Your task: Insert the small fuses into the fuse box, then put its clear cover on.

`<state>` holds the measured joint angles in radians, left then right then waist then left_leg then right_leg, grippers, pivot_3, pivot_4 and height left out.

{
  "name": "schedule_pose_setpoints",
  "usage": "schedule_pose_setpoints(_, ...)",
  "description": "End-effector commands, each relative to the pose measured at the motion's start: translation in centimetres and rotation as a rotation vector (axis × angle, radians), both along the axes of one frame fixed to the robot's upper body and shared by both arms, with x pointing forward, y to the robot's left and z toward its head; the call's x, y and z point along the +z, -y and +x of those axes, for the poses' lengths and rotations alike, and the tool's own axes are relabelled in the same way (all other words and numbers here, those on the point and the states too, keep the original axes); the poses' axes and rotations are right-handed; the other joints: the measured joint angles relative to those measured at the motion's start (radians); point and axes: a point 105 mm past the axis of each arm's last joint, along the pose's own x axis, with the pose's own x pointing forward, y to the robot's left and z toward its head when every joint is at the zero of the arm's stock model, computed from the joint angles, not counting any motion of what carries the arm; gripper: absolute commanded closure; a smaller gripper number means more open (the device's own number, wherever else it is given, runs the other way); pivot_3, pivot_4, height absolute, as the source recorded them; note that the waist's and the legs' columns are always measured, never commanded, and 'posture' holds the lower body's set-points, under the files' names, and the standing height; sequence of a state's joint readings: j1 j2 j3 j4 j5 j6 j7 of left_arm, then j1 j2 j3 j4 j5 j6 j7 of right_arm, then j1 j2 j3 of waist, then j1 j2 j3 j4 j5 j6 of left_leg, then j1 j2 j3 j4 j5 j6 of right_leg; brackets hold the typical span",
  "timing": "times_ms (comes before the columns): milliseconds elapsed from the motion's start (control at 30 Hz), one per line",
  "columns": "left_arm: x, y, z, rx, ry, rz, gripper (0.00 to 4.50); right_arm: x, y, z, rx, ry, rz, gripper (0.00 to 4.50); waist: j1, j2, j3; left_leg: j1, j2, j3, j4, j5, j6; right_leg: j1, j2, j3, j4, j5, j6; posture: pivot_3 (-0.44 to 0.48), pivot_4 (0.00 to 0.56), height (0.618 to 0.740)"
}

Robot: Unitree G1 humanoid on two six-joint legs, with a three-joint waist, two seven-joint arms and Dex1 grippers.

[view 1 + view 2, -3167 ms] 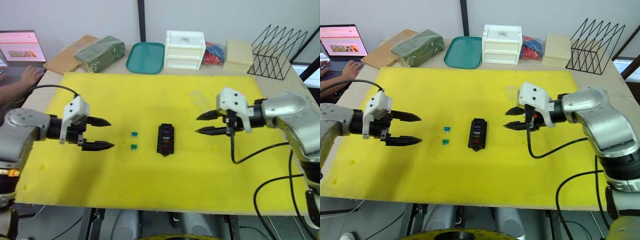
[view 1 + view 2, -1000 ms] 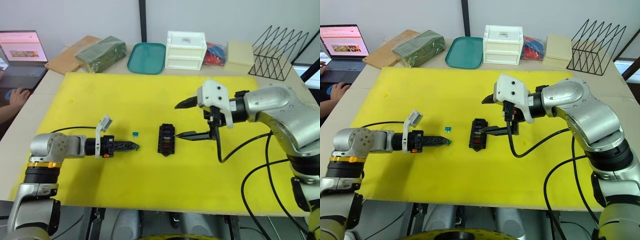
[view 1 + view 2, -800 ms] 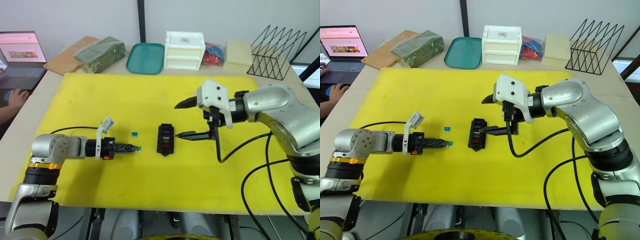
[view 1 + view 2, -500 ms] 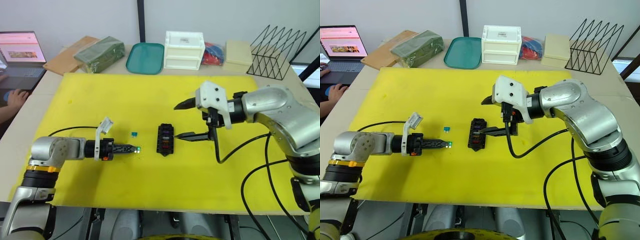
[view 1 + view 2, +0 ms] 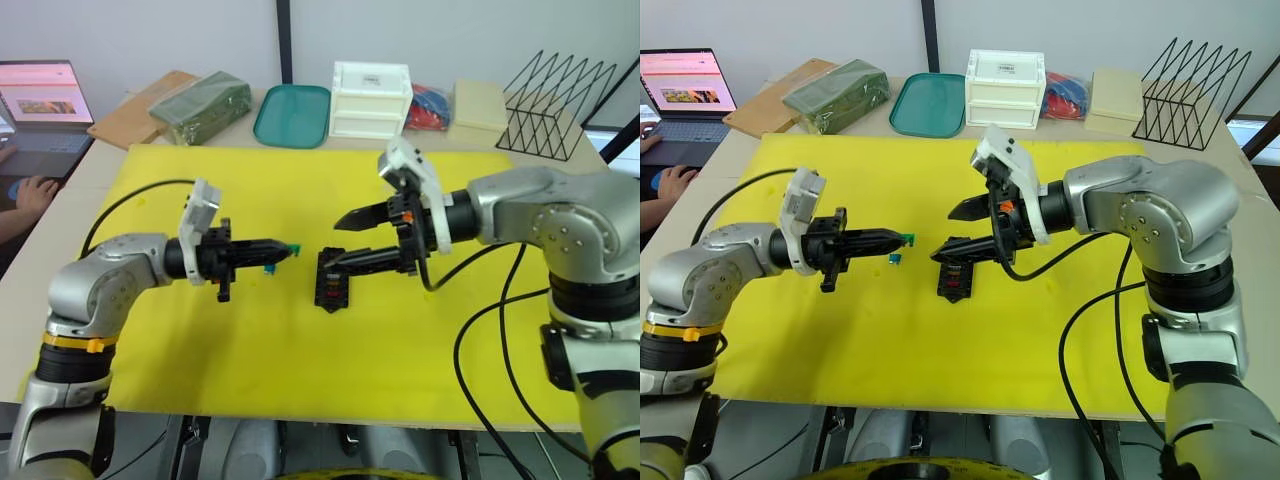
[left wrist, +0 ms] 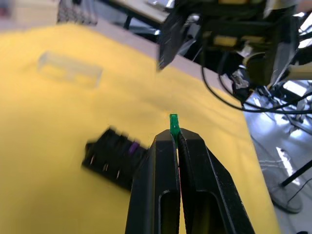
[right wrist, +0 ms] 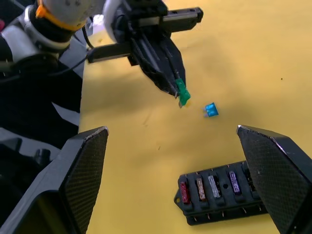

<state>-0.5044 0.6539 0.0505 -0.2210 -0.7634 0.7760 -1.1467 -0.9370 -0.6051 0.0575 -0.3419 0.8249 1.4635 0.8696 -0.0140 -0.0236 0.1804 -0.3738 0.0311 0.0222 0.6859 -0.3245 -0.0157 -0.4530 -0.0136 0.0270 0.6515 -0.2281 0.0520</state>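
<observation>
Left tool [image 6: 175,138] clenched on green fuse [image 6: 173,123], held off mat just left of fuse box [image 5: 332,279]. Fuse looks tiny, light, rigid, slippery; pinch plastic head, leave blades free. Right tool [image 5: 342,240] spread wide, lower finger at box. Teal fuse [image 7: 210,109] loose on mat. Cover [image 6: 69,68] lies beyond box.

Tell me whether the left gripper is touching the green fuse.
Touching. The left wrist view shows the left gripper shut on the green fuse, which sticks out from between its fingertips.
</observation>
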Motion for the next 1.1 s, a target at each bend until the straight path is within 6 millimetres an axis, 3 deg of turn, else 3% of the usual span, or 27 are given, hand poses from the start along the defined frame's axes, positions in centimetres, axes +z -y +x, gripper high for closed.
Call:
schedule_pose_setpoints(33, 1.34, 0.98, -0.66, -0.044, 0.085, -0.002, 4.48, 1.46, -0.33, -0.49, 0.012, 0.021, 0.043, 0.21, -0.002, 0.0, 0.0, 0.0, 0.0, 0.0, 0.0, 0.0, 0.0, 0.0, 0.0, 0.0, 0.0, 0.0, 0.0, 0.0, 0.15, 0.74)
schedule_pose_setpoints(133, 1.6, 1.45, -0.94, -0.066, 0.094, -0.008, 4.5, 1.08, -0.56, -0.57, 0.004, 0.017, 0.039, 0.91, -0.003, 0.0, 0.0, 0.0, 0.0, 0.0, 0.0, 0.0, 0.0, 0.0, 0.0, 0.0, 0.0, 0.0, 0.0, 0.0, 0.15, 0.74)
schedule_pose_setpoints(233, 1.52, 1.57, -1.03, -0.075, 0.101, 0.003, 4.5, 1.1, -0.65, -0.69, 0.007, 0.011, 0.045, 2.0, -0.003, 0.0, 0.0, 0.0, 0.0, 0.0, 0.0, 0.0, 0.0, 0.0, 0.0, 0.0, 0.0, 0.0, 0.0, 0.0, 0.15, 0.74)
schedule_pose_setpoints(533, 1.14, 1.46, -1.17, -0.08, 0.096, 0.026, 4.5, 1.32, -0.42, -0.65, 0.005, 0.011, 0.037, 2.0, -0.003, 0.0, 0.0, 0.0, 0.0, 0.0, 0.0, 0.0, 0.0, 0.0, 0.001, 0.0, 0.0, 0.0, 0.0, 0.0, 0.15, 0.74)
schedule_pose_setpoints(700, 1.11, 1.47, -1.2, -0.078, 0.096, 0.028, 4.5, 1.43, -0.74, -0.76, 0.017, 0.014, 0.036, 3.05, -0.004, 0.0, 0.0, 0.0, 0.0, 0.0, 0.0, 0.0, 0.0, 0.0, 0.001, 0.0, 0.0, 0.0, 0.0, 0.0, 0.15, 0.74)
schedule_pose_setpoints(1100, 1.06, 1.6, -1.17, -0.079, 0.097, 0.029, 4.5, 1.38, -1.01, -0.64, 0.017, 0.026, 0.02, 3.05, -0.004, 0.0, 0.0, 0.0, 0.0, 0.0, 0.0, 0.0, 0.0, 0.0, 0.001, 0.0, 0.0, 0.0, 0.0, 0.0, 0.15, 0.74)
